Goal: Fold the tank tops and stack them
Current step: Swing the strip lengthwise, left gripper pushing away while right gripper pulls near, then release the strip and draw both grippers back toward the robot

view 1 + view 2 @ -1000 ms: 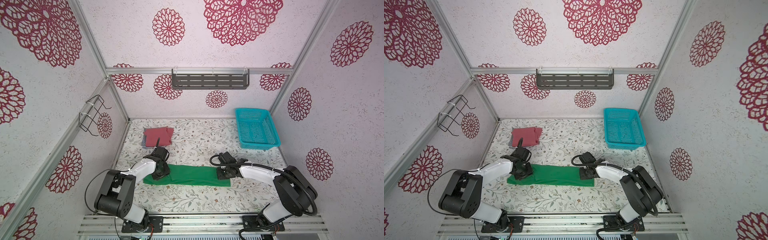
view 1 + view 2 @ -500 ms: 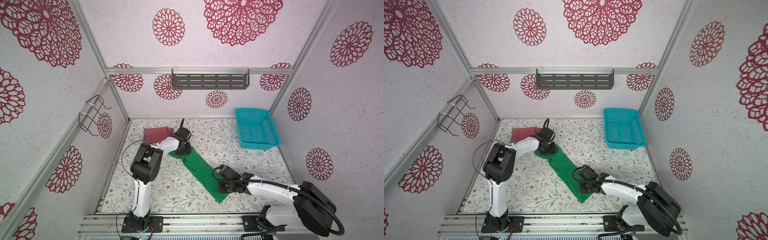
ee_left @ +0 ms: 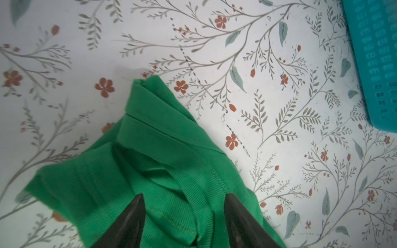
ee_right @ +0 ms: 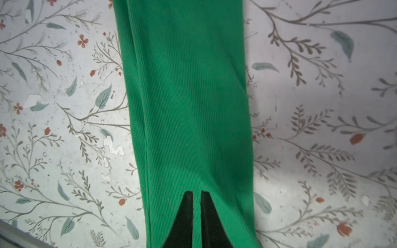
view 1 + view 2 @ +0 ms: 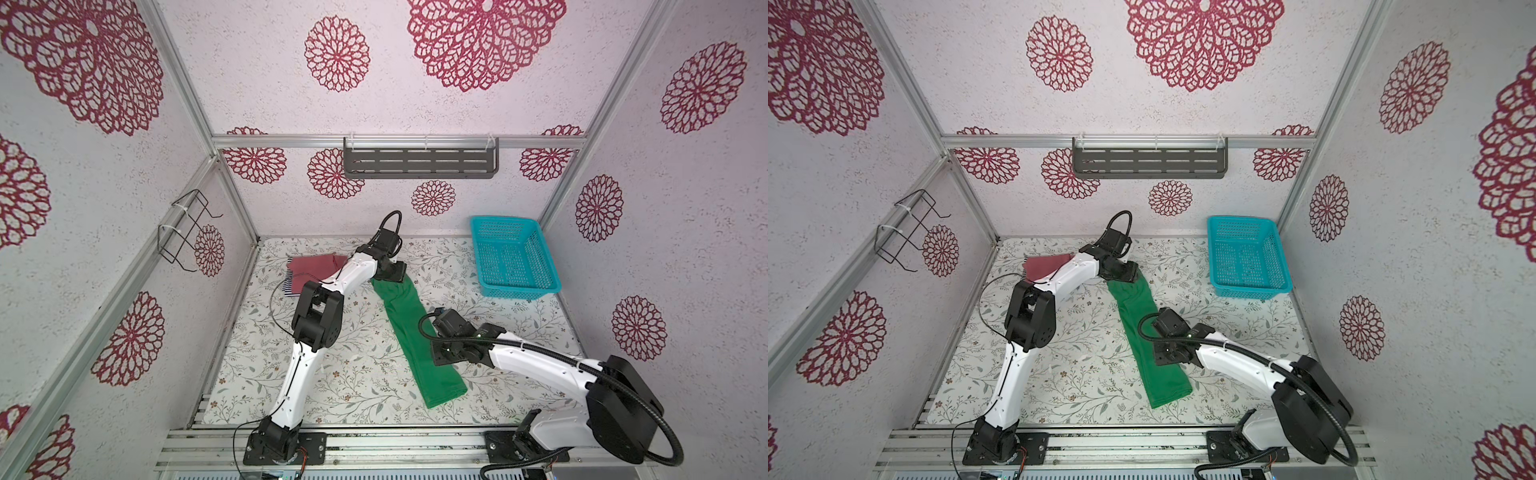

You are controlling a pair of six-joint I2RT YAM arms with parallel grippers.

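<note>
The green tank top [image 5: 405, 320] [image 5: 1138, 320] lies folded into a long strip, running from the back middle toward the front right. My left gripper [image 5: 395, 274] [image 3: 185, 195] stands open over its bunched far end [image 3: 163, 139], just above the cloth without touching it. My right gripper [image 5: 441, 359] [image 4: 196, 192] is shut to a thin slit and hovers just above the flat strip [image 4: 187, 85] near its front end; no fold rises between the tips. At the back left, the red-pink tank top [image 5: 316, 270] [image 5: 1044, 266] lies folded on the striped one [image 5: 287, 286], partly behind my left arm.
A teal mesh basket [image 5: 513, 259] [image 5: 1248, 257] [image 3: 378, 53] stands at the back right. A grey slotted shelf [image 5: 419, 164] hangs on the back wall and a black wire rack [image 5: 187, 232] on the left wall. The arms' mounting rail [image 5: 374, 440] runs along the front edge.
The green strip has swung from lying across the front to a diagonal, its far end carried to the back middle. My left gripper has opened there. The right gripper stayed near the front end.
</note>
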